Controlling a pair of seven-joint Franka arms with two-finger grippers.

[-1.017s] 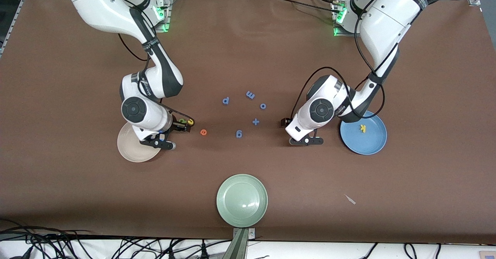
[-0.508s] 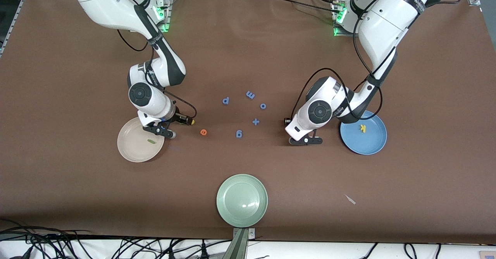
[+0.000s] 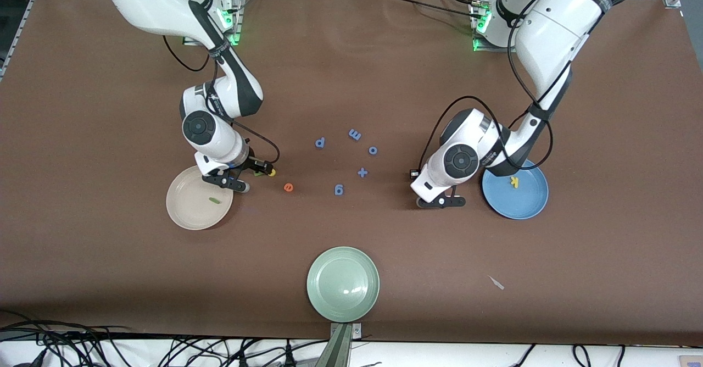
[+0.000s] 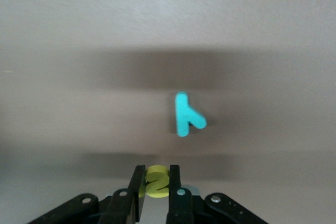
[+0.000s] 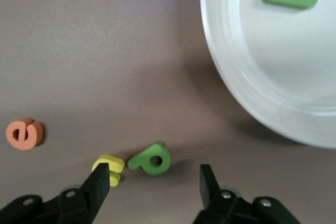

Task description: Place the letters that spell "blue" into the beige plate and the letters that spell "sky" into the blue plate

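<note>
front: high, facing robots | wrists: close, looking down at table [image 3: 110, 109]

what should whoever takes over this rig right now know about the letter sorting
Left gripper: fingers shut on the small yellow letter s, beside the round blue plate.
Right gripper: fingers open around the dark green letter b, yellow letter u beside it, near the round beige plate.
Done: green bar-shaped l in the beige plate, yellow letter k in the blue plate.
Left: b, u, orange letter e, s, teal letter y.
</note>
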